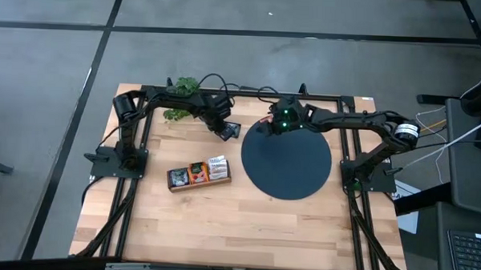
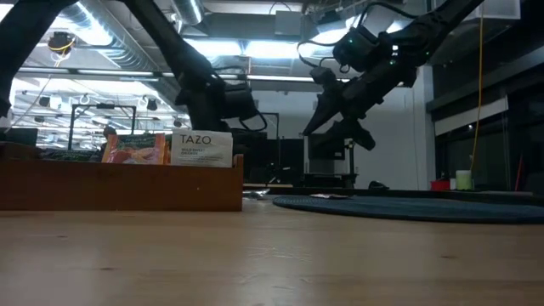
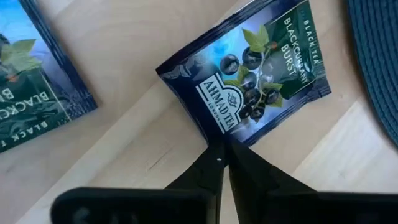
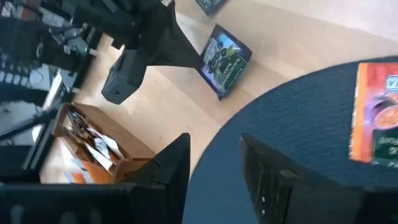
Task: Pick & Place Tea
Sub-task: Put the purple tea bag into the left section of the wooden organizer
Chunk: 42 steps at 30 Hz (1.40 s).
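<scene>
Blackcurrant tea sachet (image 3: 249, 74): dark blue, green leaves, dark berries, white lettering. Disc (image 1: 288, 163): dark blue-black, woven. Sachet on disc (image 4: 375, 115): orange-red. Wooden tray (image 1: 199, 182): brown. Tabletop (image 1: 245, 223): pale wood.

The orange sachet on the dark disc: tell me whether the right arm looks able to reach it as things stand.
Probably yes. The right gripper hangs open over the dark disc, the orange sachet lies flat off to its side, and nothing stands between them.
</scene>
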Motion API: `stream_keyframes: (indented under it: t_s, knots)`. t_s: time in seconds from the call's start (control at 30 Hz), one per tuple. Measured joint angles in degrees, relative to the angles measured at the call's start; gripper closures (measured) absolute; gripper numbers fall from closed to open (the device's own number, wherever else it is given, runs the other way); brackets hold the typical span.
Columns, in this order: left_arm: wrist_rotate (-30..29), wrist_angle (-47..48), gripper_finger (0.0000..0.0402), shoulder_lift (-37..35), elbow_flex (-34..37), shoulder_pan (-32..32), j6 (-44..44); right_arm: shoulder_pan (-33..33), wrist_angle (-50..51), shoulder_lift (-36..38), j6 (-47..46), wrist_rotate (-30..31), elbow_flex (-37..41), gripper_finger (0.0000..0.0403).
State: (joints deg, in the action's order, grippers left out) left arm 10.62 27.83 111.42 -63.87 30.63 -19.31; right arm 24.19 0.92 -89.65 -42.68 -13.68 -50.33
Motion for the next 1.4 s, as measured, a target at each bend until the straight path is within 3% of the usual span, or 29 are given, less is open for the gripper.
stream_keyframes:
  t_s: [0.13, 0.33, 0.53, 0.67, 0.97, 1.4]
  knots:
    - [2.3, -1.0, 0.0387, 0.0, 0.4, 0.8, 3.3, -1.5, -3.5, -2.0, -5.9, 2.0, 0.0, 0.0262]
    - [5.3, -1.7, 0.0391, 0.3, 0.5, 1.6, 5.6, -3.0, -7.8, -11.4, -11.3, 2.5, -4.2, 0.0262]
    - [6.6, -1.4, 0.0393, 0.3, 0.5, 1.4, 7.3, -4.2, -7.8, -14.6, -15.1, 12.2, -7.3, 0.0262]
    - [7.6, -1.4, 0.0396, 0.3, 0.6, 1.3, 9.0, -4.1, -7.4, -17.5, -18.4, 10.3, -7.1, 0.0262]
    - [7.8, -1.5, 0.0396, 0.3, 0.6, 1.3, 9.6, -4.1, -16.6, -23.4, -21.6, 9.5, -7.1, 0.0262]
    - [8.1, -2.1, 0.0396, 0.3, 0.8, 1.3, 9.4, -4.1, -19.0, -25.2, -21.7, 9.3, -7.1, 0.0262]
